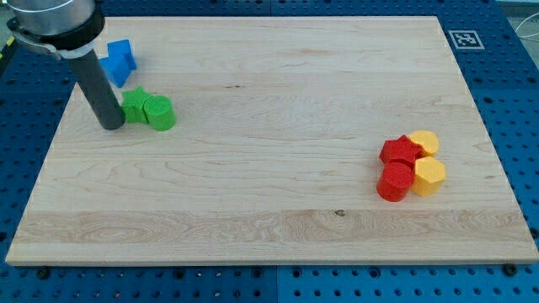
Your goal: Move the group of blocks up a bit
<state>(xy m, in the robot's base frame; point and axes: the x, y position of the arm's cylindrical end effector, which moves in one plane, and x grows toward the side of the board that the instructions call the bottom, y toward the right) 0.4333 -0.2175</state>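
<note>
Wooden board (269, 210) on a blue pegboard table (505, 50). Nearest, at the view's right: a tight cluster — red cylinder (393, 182) touching yellow hexagonal block (429, 176), with a red block (399, 152) and a second yellow block (424, 141) just behind. Farther, at the view's upper left: the rod's tip (111, 125) — no fingers to open or close — touches a green block (133, 104); green cylinder (159, 113) adjoins it. Beyond, a blue block (119, 61).
</note>
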